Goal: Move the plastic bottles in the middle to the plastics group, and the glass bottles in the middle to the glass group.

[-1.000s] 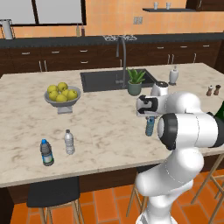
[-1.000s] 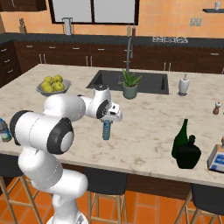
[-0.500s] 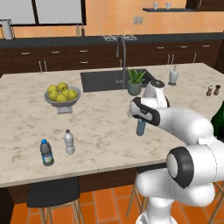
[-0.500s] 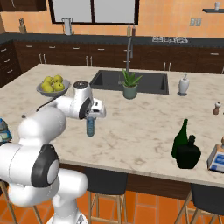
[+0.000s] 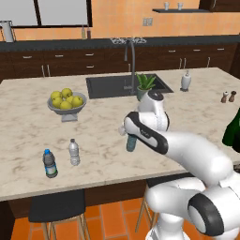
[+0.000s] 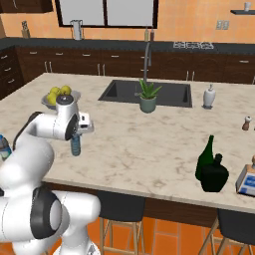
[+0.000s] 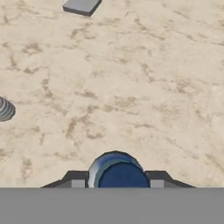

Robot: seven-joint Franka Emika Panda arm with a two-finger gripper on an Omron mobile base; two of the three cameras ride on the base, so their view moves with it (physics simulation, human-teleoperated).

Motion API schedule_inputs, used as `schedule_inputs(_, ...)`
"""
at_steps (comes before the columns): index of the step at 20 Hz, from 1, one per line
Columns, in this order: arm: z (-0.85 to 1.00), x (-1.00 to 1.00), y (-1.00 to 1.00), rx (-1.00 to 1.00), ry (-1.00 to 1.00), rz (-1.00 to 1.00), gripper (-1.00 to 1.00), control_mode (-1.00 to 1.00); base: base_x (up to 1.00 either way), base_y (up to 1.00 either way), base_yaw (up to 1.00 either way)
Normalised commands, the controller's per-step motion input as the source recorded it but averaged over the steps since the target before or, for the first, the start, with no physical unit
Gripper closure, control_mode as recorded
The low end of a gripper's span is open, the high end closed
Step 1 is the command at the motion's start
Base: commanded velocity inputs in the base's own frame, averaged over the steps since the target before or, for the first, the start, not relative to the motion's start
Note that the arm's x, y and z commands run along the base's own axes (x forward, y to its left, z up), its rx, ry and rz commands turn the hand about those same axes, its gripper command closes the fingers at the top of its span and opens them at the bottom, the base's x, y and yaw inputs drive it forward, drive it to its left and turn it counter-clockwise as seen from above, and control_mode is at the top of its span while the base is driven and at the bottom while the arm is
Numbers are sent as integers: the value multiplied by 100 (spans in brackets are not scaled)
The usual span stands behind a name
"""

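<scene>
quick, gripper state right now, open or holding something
Gripper: closed on the slim blue water bottle, carrying it upright above the counter.

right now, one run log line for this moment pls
claw: shut on blue bottle | bottle: lifted over counter | plastics group: left on counter

Robot arm (image 5: 187,145): glossy white rounded shell segments, thick and tubular, joined by dark grey to black rings at the joints. A large disc-shaped dark joint cap with a grey centre sits on the lower body. Wrist section ends in a dark grey flat cap. The gripper (image 5: 131,140) carries small dark fingers on a white hand block.
</scene>
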Motion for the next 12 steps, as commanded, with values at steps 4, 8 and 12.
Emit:
schedule_inputs(4,16,-9,100,0,-1,30,100,-100,0,0,0)
schedule_inputs(8,29,-18,94,0,0,28,100,-100,0,0,0)
schedule_inputs(12,13,-36,81,0,0,17,100,-100,0,0,0)
